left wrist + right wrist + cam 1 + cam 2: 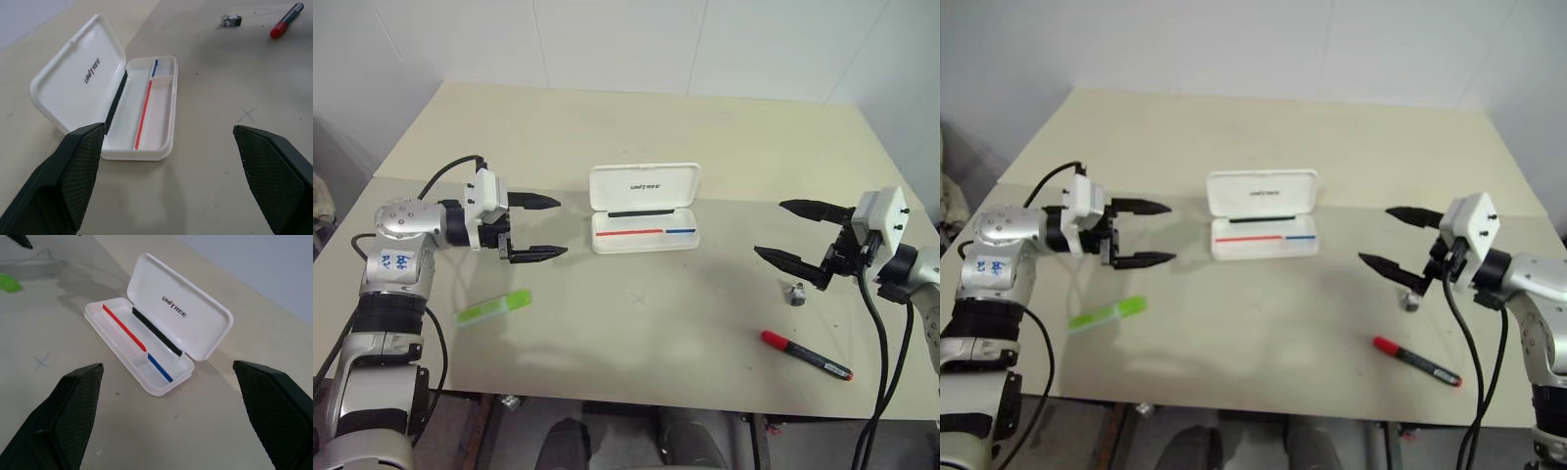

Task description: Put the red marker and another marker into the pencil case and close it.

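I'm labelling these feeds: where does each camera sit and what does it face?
Head, both eyes: down over the beige table; both arms, left gripper, right gripper.
Left wrist: along its open fingers at the white hinged plastic pencil case.
Right wrist: its fingers, case from the opposite side.
Shared: the open case.

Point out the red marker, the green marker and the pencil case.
red marker [806,354], left eye view, middle of the black barrel.
green marker [493,307], left eye view, middle of its body.
pencil case [644,186], left eye view, inside of the raised lid.
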